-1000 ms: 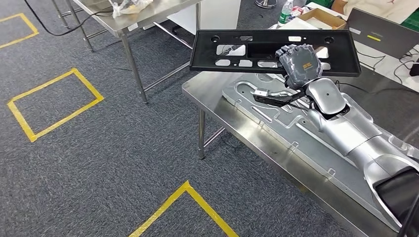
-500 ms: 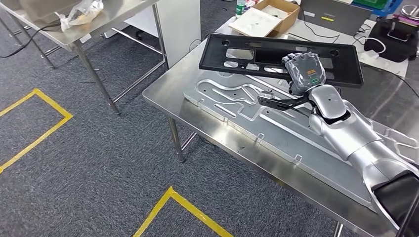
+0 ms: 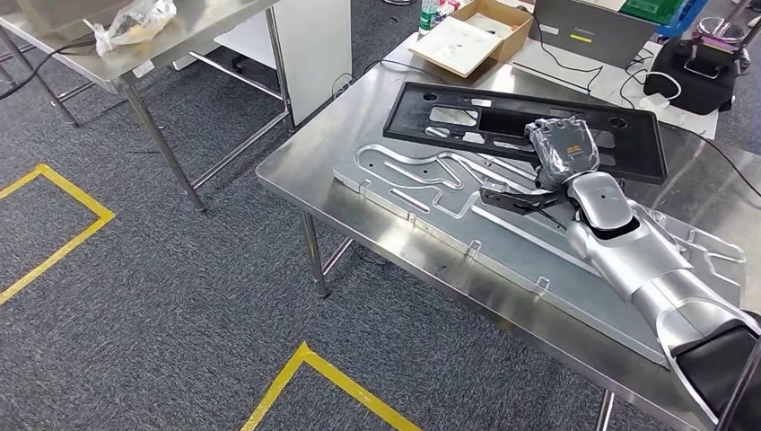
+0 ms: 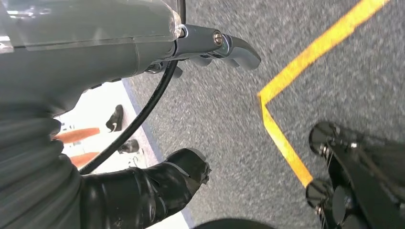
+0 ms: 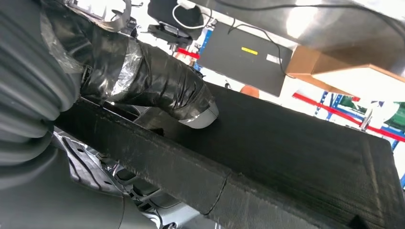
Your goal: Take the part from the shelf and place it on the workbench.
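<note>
Fingers [image 3: 549,135] of right hand [image 3: 564,151] grip black part [image 3: 502,117] (over workbench [image 3: 296,166]).

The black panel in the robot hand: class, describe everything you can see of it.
The long black rectangular plastic panel is flat, matt and pierced by one large and several smaller cut-outs, with round holes at its corners. The right robot hand grips its near edge, holding it over the steel workbench, above the far part of the silver grooved metal plate. Contact with either is unclear.
</note>
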Motion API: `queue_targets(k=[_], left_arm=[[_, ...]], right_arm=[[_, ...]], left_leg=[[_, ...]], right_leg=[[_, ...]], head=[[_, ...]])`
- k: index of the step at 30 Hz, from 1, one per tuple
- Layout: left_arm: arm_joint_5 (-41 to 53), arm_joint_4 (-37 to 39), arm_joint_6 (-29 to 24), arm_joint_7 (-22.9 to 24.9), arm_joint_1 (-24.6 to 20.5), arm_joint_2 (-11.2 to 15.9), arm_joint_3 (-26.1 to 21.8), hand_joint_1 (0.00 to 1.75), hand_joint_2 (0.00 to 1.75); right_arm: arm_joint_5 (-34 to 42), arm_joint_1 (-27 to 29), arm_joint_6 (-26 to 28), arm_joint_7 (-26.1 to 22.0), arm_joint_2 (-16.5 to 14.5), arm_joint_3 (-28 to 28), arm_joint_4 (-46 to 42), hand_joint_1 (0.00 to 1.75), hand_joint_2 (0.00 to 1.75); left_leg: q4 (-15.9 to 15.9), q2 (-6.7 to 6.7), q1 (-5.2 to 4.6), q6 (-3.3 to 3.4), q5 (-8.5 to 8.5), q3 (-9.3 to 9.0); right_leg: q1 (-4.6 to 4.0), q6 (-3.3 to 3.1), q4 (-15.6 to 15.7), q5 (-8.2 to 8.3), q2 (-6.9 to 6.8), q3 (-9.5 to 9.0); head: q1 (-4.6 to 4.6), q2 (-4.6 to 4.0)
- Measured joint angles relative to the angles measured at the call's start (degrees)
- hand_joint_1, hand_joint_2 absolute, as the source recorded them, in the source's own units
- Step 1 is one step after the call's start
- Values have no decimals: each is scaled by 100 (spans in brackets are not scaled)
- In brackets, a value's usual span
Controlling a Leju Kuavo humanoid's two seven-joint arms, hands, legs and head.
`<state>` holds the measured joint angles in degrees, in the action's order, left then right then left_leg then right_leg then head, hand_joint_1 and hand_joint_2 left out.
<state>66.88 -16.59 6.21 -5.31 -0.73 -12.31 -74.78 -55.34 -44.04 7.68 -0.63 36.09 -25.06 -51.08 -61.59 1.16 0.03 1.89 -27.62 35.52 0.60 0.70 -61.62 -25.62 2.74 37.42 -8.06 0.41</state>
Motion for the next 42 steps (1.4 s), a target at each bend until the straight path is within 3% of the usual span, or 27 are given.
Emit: queue_targets(k=[4,7,15,22,34,38,40,42], left_arm=[[34,0,14,-6,-4,0,-4,0,175],[78,0,20,-17,-9,1,-5,0,175],[148,0,15,-14,-23,8,-20,0,175],[198,0,-10,45,-31,9,-39,0,175],[167,15,-15,74,-44,11,-122,0,175],[119,17,31,64,-44,11,-154,0,175],[97,22,108,55,-43,11,-165,0,175],[87,27,181,50,-43,13,-182,0,87]], right_arm=[[-2,6,-2,1,-74,33,190,175,175],[-47,-8,-63,48,-187,74,492,175,175],[-160,-192,-366,309,-599,87,1537,175,175],[-206,-341,-687,530,-851,91,2000,175,175],[-212,-480,-716,585,-1159,105,2440,175,175],[-213,-499,-733,547,-1197,111,2504,0,0],[-214,-503,-755,491,-1220,111,2543,0,0],[-213,-506,-763,424,-1254,111,2577,0,0]], left_leg=[[-426,3,-1,15,-182,258],[-560,5,-3,27,-242,332],[-547,10,-3,22,-235,321],[-485,8,-3,12,-228,255],[-308,3,-3,-11,-175,95],[-253,3,-3,-10,-148,68],[-246,4,-3,-10,-144,64],[-243,4,-3,-10,-143,62]], right_leg=[[0,32,-415,-171,-3,254],[1,47,-548,-230,-7,327],[1,47,-547,-226,-13,324],[0,47,-500,-226,-11,270],[-2,20,-336,-178,-8,119],[-2,17,-282,-153,-8,89],[-2,17,-277,-152,-9,85],[-2,17,-276,-151,-9,85]], head=[[-1,0],[0,-1],[-1,0],[-1,1],[-1,-1],[-1,1],[0,0],[0,0]])
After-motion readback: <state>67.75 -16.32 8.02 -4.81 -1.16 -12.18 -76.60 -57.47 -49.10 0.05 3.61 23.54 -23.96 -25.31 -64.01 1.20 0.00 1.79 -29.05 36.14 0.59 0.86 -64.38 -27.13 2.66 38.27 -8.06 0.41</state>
